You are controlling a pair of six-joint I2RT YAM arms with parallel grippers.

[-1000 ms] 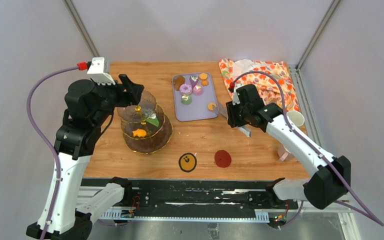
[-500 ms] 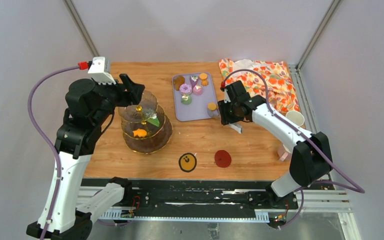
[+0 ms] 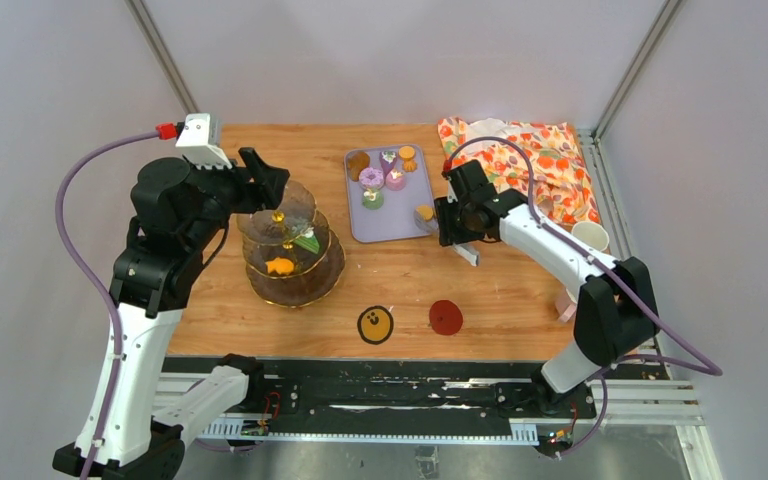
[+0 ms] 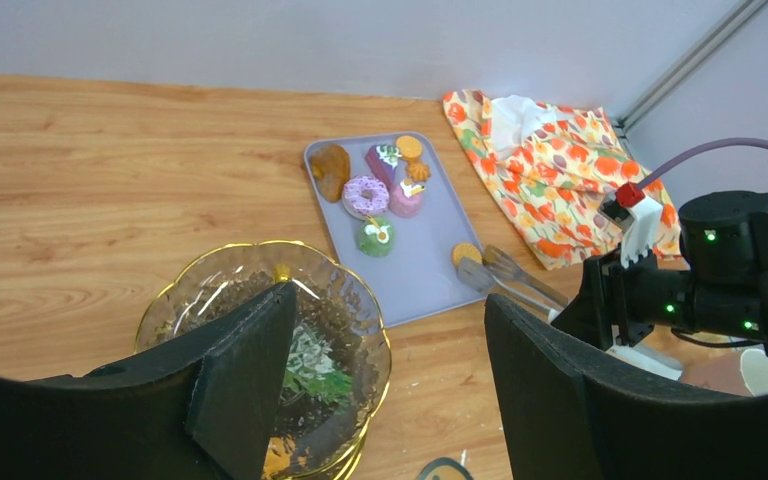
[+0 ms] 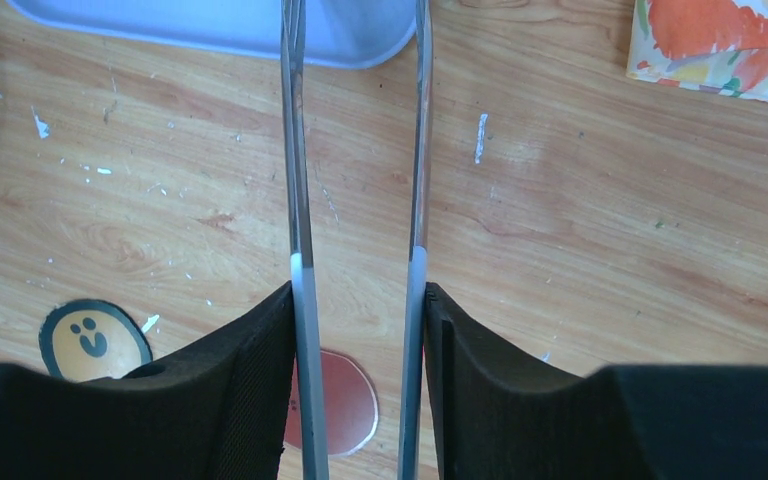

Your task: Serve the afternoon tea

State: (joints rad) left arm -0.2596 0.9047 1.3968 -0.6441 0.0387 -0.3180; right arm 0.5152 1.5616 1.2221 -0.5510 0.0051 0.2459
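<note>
Right tool [image 5: 358,300] clamped on the tongs [image 5: 295,150], blades parted, tips at the orange biscuit [image 3: 424,212] on the tray's [image 3: 390,230] near-right corner, middle of the surface [image 3: 520,290]. Straddle it, squeeze gently, lift level. Left tool [image 4: 390,325] gapes empty above the stand [image 3: 300,285], left side.

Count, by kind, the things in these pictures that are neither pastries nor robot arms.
Tiered glass stand: 1
Lilac tray: 1
Round coasters: 2
Mugs: 2
Metal tongs: 1
Patterned cloth: 1
Total: 8
</note>
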